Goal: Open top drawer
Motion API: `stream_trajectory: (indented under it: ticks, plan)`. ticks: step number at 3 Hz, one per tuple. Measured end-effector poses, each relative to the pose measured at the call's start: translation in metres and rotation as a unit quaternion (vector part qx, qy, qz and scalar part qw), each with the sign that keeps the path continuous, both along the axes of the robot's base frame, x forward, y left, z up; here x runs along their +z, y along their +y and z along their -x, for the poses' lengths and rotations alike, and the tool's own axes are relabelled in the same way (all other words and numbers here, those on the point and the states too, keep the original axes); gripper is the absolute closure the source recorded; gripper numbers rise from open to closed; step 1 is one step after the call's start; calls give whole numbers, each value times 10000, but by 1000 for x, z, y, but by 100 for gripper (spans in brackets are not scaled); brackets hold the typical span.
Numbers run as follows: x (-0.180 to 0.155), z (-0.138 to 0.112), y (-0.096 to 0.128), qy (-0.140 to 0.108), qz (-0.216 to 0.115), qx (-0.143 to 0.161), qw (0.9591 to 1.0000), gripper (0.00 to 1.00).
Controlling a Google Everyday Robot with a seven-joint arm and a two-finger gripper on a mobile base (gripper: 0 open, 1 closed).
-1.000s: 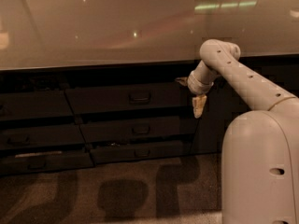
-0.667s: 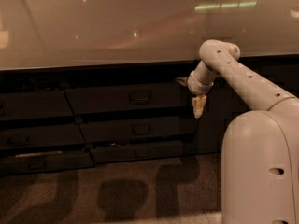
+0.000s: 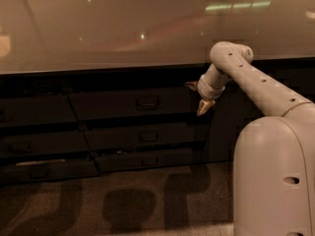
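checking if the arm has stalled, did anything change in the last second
Yes, the gripper has partly closed. The gripper hangs at the right end of the top drawer, right of its handle, as before; the drawer front has not moved.

The countertop is smooth and highly glossy, mirroring lights. The top drawer has a dark grey, matt front, material not determinable. Its pull handle shows the same dull dark finish. The arm has a smooth off-white shell, plastic in look, with a satin sheen. The gripper, at the right end of the top drawer front just below the countertop edge, is tan and duller than the arm. The floor is speckled brown carpet, rough and matt.
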State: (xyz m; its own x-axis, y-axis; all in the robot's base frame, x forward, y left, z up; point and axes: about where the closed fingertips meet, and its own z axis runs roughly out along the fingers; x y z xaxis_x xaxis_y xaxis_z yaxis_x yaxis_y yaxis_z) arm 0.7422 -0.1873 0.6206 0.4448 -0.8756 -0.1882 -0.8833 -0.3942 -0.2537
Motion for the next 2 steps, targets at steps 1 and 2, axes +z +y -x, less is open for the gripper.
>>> stream_trajectory:
  ticks: [1,2]
  plan:
    - [0,0,0,0,0,0,10000,66]
    - [0,0,0,0,0,0,10000,89]
